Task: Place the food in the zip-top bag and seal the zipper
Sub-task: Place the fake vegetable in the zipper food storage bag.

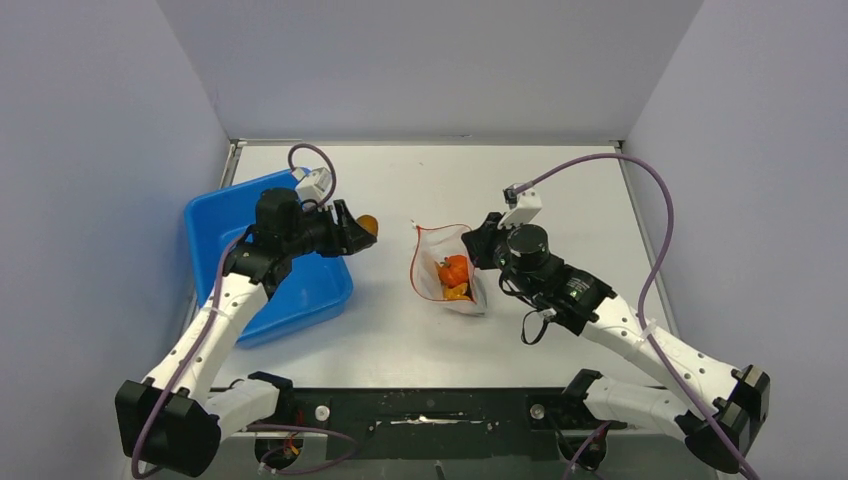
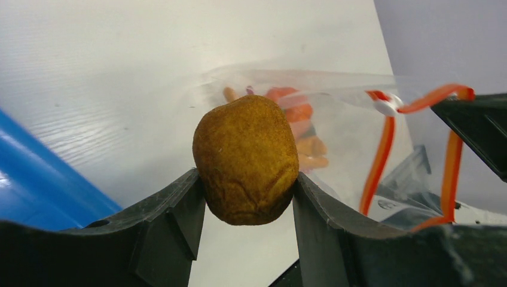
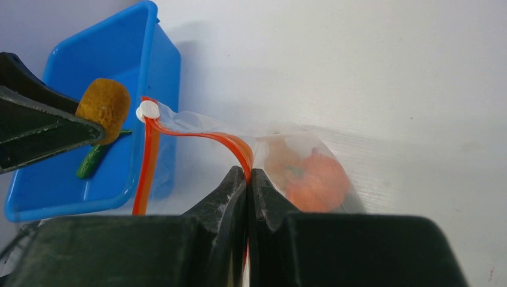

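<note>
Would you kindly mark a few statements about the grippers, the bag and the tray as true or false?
1. The left gripper grips a yellow-brown lump. True.
2. The right gripper is open, clear of the zip-top bag. False: it is shut on the bag's zipper edge.
3. The bag is empty. False: an orange fruit and other pieces lie inside.
4. A dark green piece lies in the blue tray. True.
</note>
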